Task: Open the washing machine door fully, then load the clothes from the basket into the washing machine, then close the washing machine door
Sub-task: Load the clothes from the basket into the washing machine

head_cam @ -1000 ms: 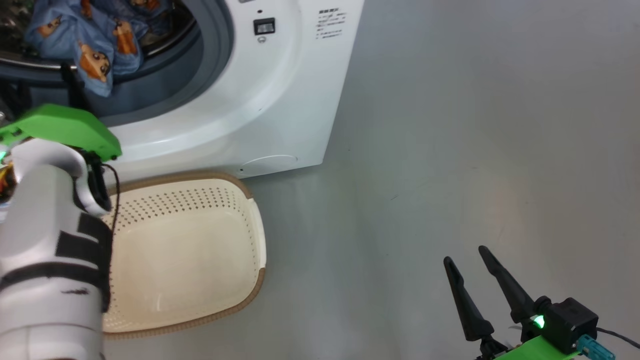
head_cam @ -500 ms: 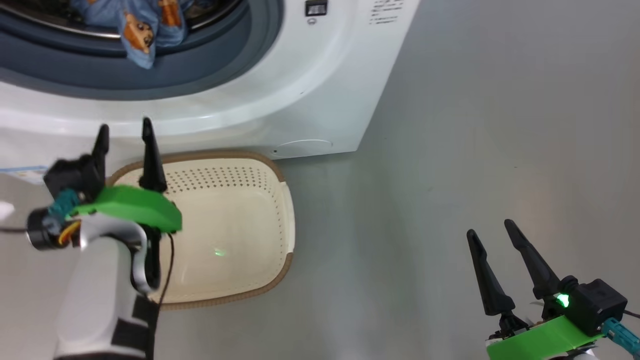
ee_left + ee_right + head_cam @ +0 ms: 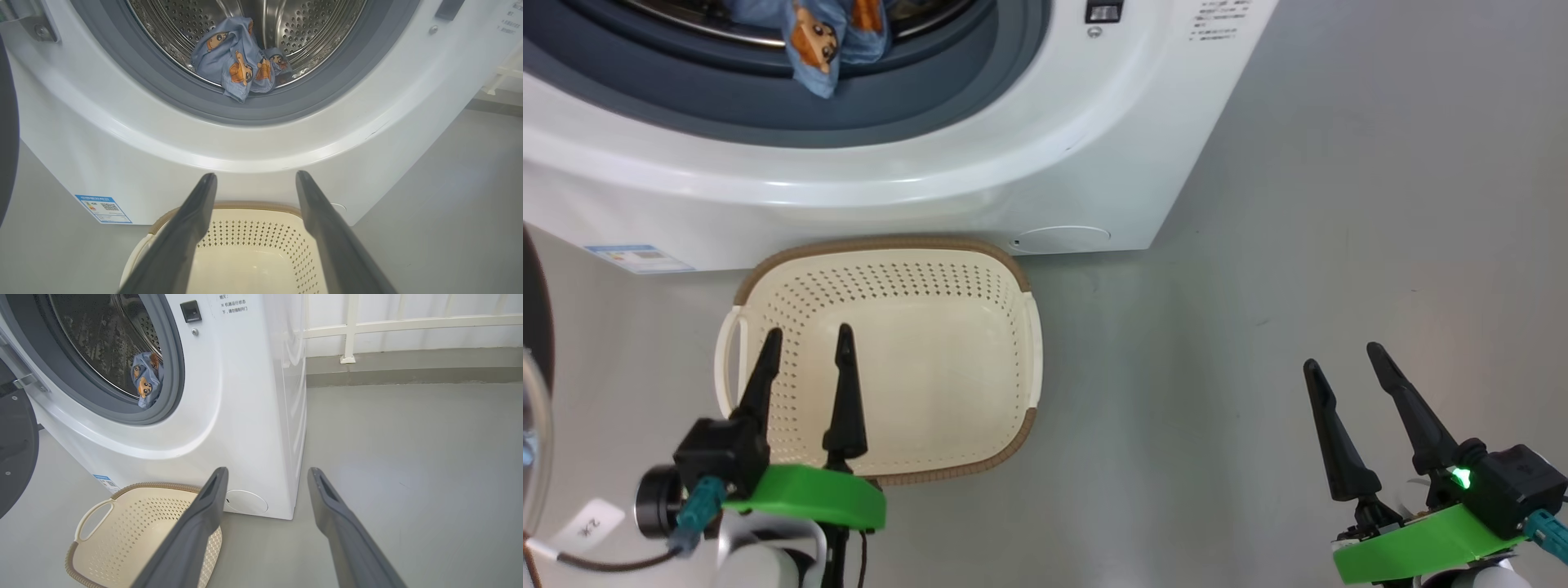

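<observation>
The washing machine (image 3: 1029,180) stands with its drum open. The washing machine door (image 3: 16,445) is swung out to the left, its black edge at the head view's left border. The clothes (image 3: 239,65), light blue with orange prints, lie at the drum's front, one corner drooping onto the grey gasket (image 3: 825,41). The cream basket (image 3: 882,242) sits on the floor against the machine, with nothing in it. My left gripper (image 3: 808,329) is open above the basket's near left part, holding nothing. My right gripper (image 3: 1341,355) is open over bare floor to the right.
A blue label sticker (image 3: 103,208) marks the machine's lower left corner. Grey floor (image 3: 1298,204) stretches to the right of the machine. A pale railing (image 3: 408,322) and a low kerb run along the back wall.
My left arm has drawn back from the drum opening and now hovers over the basket. The head camera has turned, shifting the picture right. The right gripper has shifted slightly at the same height.
</observation>
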Tool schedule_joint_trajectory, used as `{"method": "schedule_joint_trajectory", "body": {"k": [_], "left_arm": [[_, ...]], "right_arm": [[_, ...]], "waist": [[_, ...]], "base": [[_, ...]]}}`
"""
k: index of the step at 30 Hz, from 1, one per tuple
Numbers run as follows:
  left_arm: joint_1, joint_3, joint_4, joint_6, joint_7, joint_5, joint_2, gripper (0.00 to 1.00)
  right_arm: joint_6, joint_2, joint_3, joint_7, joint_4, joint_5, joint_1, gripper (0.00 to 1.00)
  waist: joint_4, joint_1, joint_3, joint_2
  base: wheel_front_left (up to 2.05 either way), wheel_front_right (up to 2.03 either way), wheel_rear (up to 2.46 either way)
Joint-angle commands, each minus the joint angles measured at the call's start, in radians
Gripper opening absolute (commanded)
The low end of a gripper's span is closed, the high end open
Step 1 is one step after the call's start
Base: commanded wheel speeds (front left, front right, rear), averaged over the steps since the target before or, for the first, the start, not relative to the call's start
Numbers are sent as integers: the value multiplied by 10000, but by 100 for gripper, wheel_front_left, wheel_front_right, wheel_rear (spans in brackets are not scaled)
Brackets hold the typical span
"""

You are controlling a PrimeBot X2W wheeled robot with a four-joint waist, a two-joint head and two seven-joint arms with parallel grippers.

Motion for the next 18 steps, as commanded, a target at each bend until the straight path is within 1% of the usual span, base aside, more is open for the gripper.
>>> {"method": "schedule_joint_trajectory", "body": {"k": [1, 8, 18], "left_arm": [[335, 154, -592, 192, 44, -91, 180, 100], [1207, -98, -1481, 477, 380, -218, 194, 100], [1307, -7, -1748, 658, 519, -266, 270, 100]], "right_arm": [[29, -122, 126, -48, -266, -137, -68, 100], [29, -72, -64, -48, -332, -165, 63, 100], [29, -11, 12, -48, -290, -140, 26, 100]], "waist": [[166, 0, -76, -1], [347, 0, -205, -1], [216, 0, -219, -1]], "base": [[0, 0, 0], [0, 0, 0], [0, 0, 0]]}}
